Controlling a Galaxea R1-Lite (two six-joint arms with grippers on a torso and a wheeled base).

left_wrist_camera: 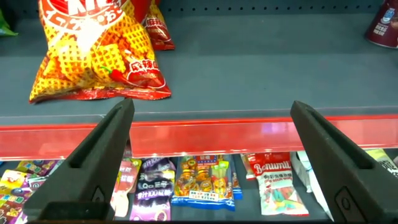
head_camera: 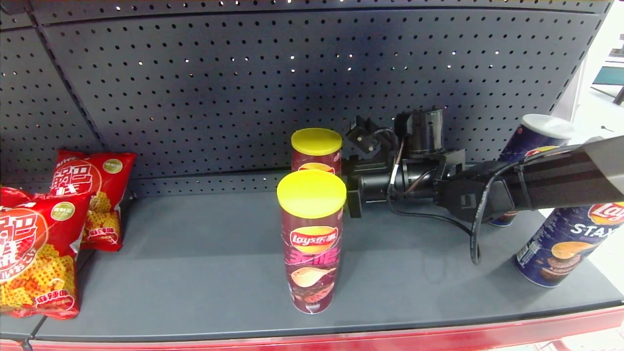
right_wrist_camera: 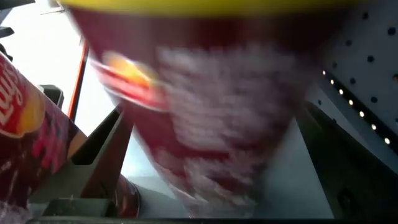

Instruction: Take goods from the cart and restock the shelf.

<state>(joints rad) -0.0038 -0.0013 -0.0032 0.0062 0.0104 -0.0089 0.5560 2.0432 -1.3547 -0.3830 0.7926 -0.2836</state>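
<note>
Two maroon chip cans with yellow lids stand on the grey shelf (head_camera: 195, 263), one behind the other. The front can (head_camera: 312, 243) stands free. My right gripper (head_camera: 348, 187) comes in from the right and is open around the rear can (head_camera: 317, 151), near the pegboard back wall. The right wrist view has that can (right_wrist_camera: 211, 112) blurred between both fingers (right_wrist_camera: 93, 168), with the front can (right_wrist_camera: 25, 124) off to one side. My left gripper (left_wrist_camera: 211, 124) hangs open and holds nothing, in front of the shelf's red edge rail (left_wrist_camera: 205, 134).
Red snack bags (head_camera: 36, 258) (head_camera: 95, 195) lean at the shelf's left end. Two blue chip cans (head_camera: 560, 248) (head_camera: 534, 139) stand at the right, beside my right arm. A lower shelf holds several candy packs (left_wrist_camera: 205, 180). Bare shelf lies between the bags and the maroon cans.
</note>
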